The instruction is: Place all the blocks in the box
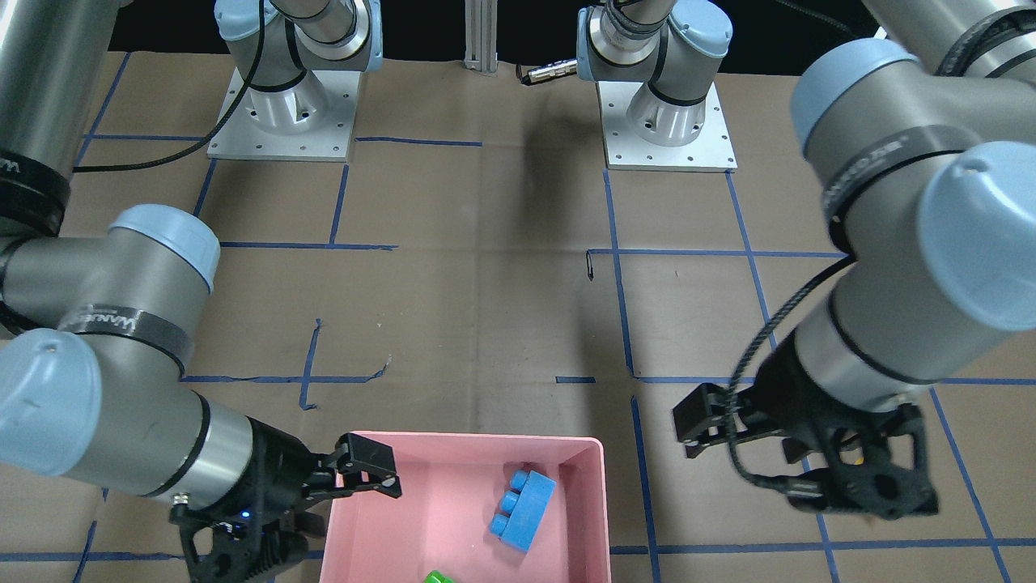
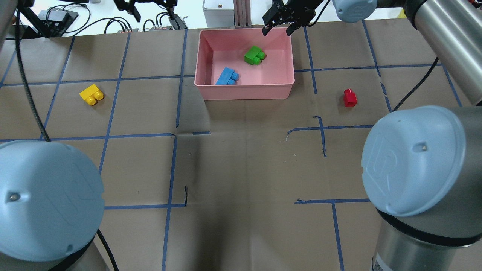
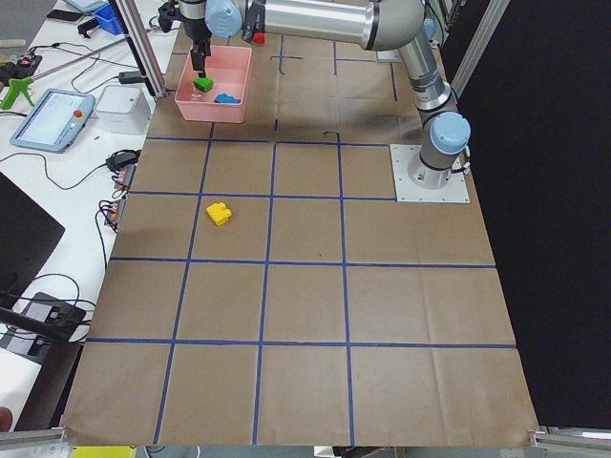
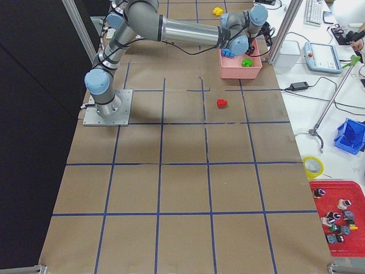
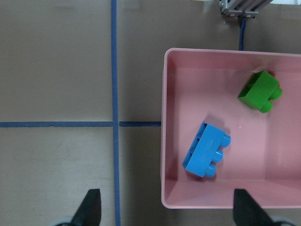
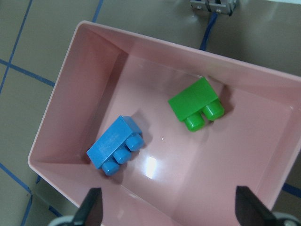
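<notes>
- Right gripper (image 2: pixel 278 28): claws apart, above box (image 2: pixel 244 92) (upper centre of the overhead view).
- Left gripper (image 5: pixel 167 209): claws apart.
- Green brick (image 2: pixel 254 55) and blue brick (image 2: pixel 227 76): inside box.
- Yellow brick (image 2: pixel 91 94) at left, red brick (image 2: pixel 350 98) at right: outside.

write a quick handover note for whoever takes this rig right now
Left pincer: open, empty, up beside the pink tray.
Right pincer: open, empty, over the tray's far edge.
Done: the green block and the blue block lie inside the tray, apart from each other.
Left to do: the yellow block sits on the table on the left arm's side of the tray, and the red block sits on the table on the right arm's side. Neither is touched by a pincer. Both need picking up and dropping in the tray.
</notes>
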Available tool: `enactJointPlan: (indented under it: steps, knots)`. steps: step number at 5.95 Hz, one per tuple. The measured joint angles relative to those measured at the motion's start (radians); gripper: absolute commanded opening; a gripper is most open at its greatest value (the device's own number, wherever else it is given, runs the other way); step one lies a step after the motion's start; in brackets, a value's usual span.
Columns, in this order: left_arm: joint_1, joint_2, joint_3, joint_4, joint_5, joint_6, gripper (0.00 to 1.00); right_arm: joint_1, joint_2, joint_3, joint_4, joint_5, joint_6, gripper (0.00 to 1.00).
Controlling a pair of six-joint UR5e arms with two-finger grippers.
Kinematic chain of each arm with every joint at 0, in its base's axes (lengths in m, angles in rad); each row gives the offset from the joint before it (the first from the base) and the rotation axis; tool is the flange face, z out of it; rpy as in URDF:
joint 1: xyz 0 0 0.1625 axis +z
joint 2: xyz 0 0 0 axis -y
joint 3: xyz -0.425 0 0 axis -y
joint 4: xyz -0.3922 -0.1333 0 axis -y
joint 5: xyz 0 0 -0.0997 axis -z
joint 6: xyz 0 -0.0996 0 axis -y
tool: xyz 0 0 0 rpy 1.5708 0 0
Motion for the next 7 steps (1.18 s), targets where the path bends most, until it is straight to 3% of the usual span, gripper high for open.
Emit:
enactJointPlan:
  steps: [2, 3, 4, 5, 7]
  knots:
    - [0.153, 0.053, -0.093, -0.007, 0.001, 0.231, 1.0, -0.074, -0.104, 0.014, 0.172, -0.286, 0.002, 0.98]
    - [0.204, 0.052, -0.109, -0.004, 0.001, 0.31, 1.0, -0.1, -0.128, 0.035, 0.194, -0.417, 0.019, 0.9]
    - [0.245, 0.041, -0.113, 0.004, 0.002, 0.386, 1.0, -0.119, -0.138, 0.093, 0.176, -0.485, 0.053, 0.91]
    - [0.277, 0.027, -0.115, 0.01, 0.002, 0.477, 1.0, -0.131, -0.152, 0.186, 0.097, -0.516, 0.081, 0.91]
    - [0.303, -0.001, -0.115, 0.018, 0.046, 0.804, 1.0, -0.142, -0.172, 0.417, -0.166, -0.517, 0.136, 0.92]
